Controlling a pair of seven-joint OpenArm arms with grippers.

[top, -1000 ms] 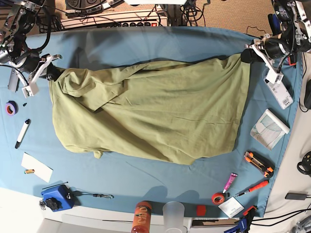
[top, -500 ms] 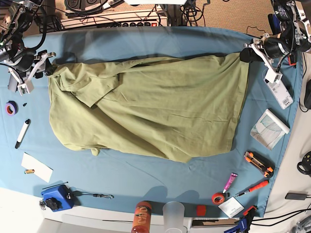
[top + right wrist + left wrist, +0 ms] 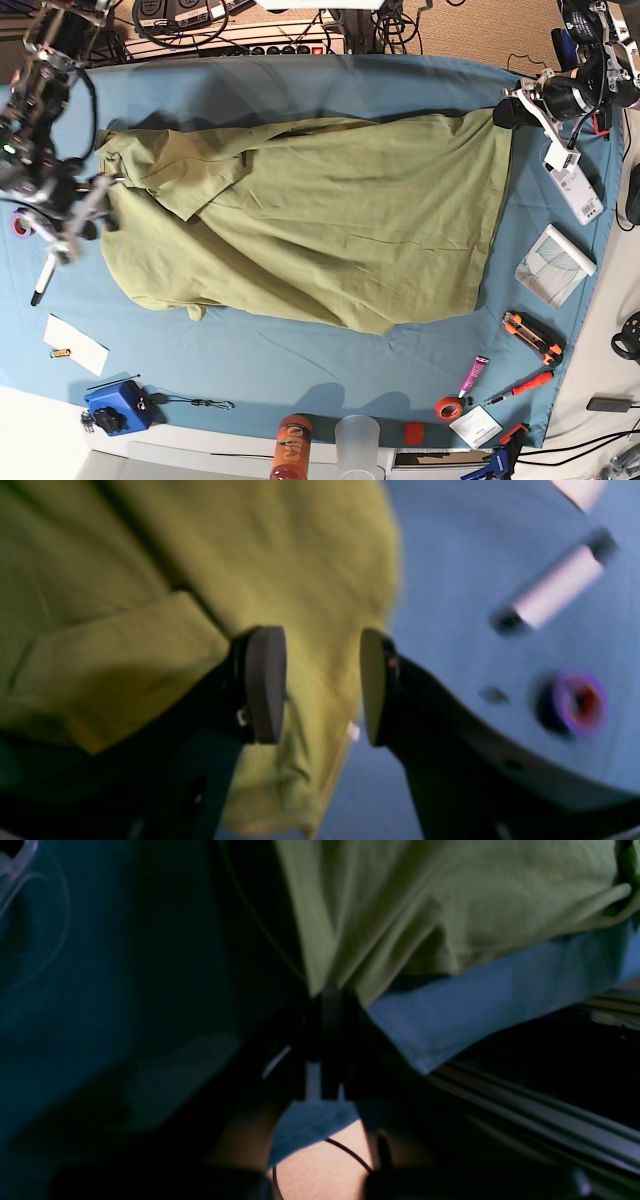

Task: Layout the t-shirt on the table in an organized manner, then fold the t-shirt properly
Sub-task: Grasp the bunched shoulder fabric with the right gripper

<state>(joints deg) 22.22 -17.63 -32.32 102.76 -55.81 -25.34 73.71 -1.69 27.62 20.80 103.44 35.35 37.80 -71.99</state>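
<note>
right gripper (image 3: pixel 322 685): jaws now apart, corner let go, pulled back off the shirt's edge
left gripper (image 3: pixel 327 990): still clamped on the shirt's far corner
t-shirt (image 3: pixel 320 230): spread across the table (image 3: pixel 300 360), its released corner now lying rumpled
marker (image 3: pixel 552 585): beside purple tape (image 3: pixel 575 705)
</note>
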